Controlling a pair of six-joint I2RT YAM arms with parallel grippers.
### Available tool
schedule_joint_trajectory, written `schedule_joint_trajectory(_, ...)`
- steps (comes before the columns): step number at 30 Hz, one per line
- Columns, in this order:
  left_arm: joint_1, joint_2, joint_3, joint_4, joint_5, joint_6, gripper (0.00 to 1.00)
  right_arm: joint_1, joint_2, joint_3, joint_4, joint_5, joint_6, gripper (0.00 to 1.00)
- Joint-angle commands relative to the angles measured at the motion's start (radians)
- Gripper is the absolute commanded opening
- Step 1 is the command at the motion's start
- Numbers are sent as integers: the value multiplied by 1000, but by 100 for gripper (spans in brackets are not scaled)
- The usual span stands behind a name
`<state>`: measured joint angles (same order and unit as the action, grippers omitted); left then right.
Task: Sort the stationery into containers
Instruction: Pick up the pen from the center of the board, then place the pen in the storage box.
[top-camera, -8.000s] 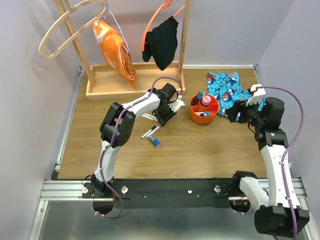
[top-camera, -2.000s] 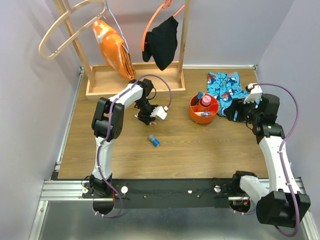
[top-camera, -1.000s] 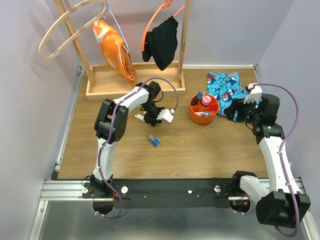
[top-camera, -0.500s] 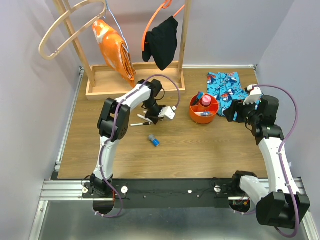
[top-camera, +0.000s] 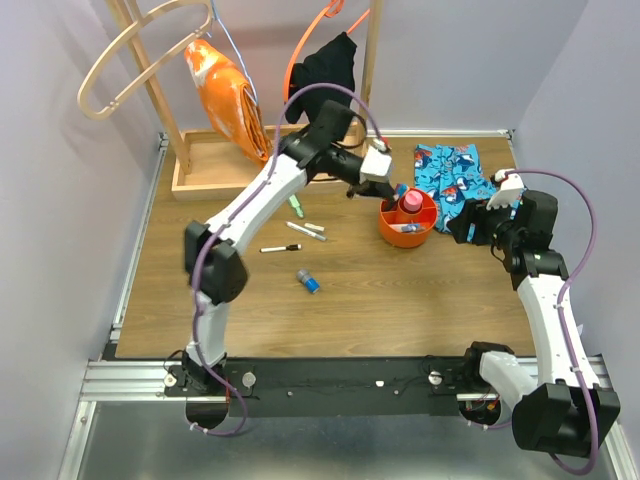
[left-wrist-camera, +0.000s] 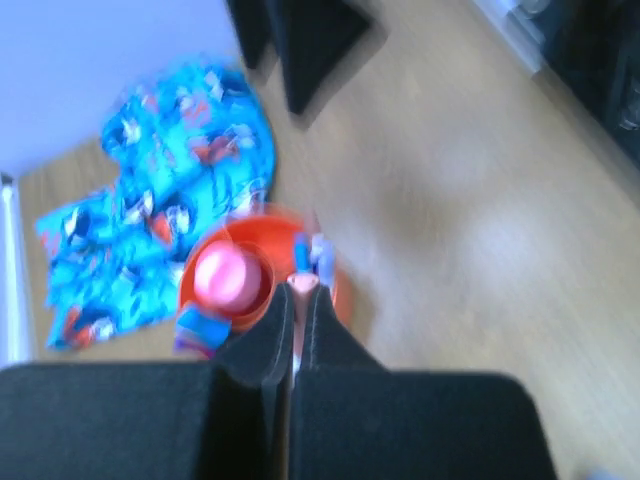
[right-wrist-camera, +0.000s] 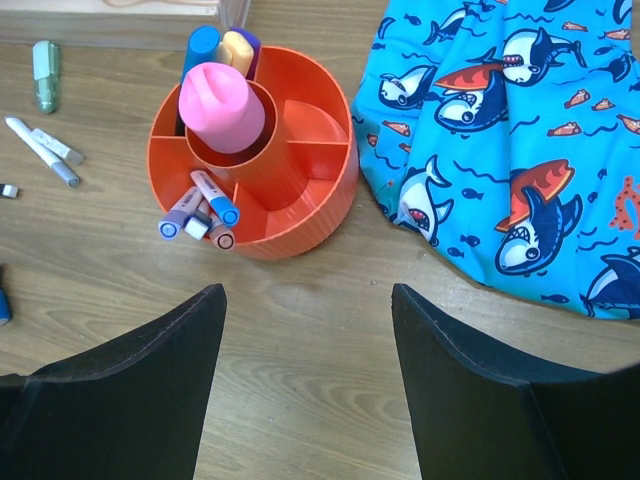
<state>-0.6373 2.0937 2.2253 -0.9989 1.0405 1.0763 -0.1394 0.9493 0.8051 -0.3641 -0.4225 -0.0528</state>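
The round orange tub (top-camera: 407, 232) stands right of centre, with a pink tube (top-camera: 411, 203) upright in its middle. My left gripper (top-camera: 356, 186) hovers just left of it, shut on a pink-tipped pen (left-wrist-camera: 303, 284) over the tub's rim (left-wrist-camera: 196, 262). The tub (right-wrist-camera: 320, 215) holds the pink tube (right-wrist-camera: 220, 108), several markers (right-wrist-camera: 200, 210) in a front compartment and blue, yellow and purple items (right-wrist-camera: 222, 45) at the back. White pens (top-camera: 305, 230), a black-and-white pen (top-camera: 272, 248) and a blue item (top-camera: 308, 283) lie on the table. My right gripper (right-wrist-camera: 307, 295) is open and empty, near the tub.
A small green item (top-camera: 296, 206) lies beside the white pens. Blue patterned fabric (top-camera: 455, 180) lies right of the tub. The wooden rack's tray base (top-camera: 230, 170) stands at the back, with an orange garment (top-camera: 232, 95) and a black garment (top-camera: 325, 70) hanging.
My left gripper has risen from the table's middle and swung right to the tub, carrying the pen. A black-and-white pen now lies free on the table. The right arm has barely moved.
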Motion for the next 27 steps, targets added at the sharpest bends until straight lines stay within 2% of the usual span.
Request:
schedule_joint_trajectory(1, 53, -144, -511, 1828, 221, -1521, 0, -5, 11, 32, -2, 25, -2, 75)
schedule_joint_trajectory(4, 45, -54, -432, 1887, 219, -1642, 0, -6, 19, 49, -9, 31, -12, 75)
schedule_joint_trajectory(12, 45, 74, -395, 2019, 219, -1691, 0, -6, 48, 83, -59, 37, -42, 75)
schedule_joint_trajectory(21, 56, 181, -478, 2160, 219, -1736, 0, -6, 120, 152, -114, 53, -91, 75)
schedule_joint_trajectory(27, 54, 296, -414, 2143, 222, -1716, 0, -6, 161, 171, -121, 48, -107, 75)
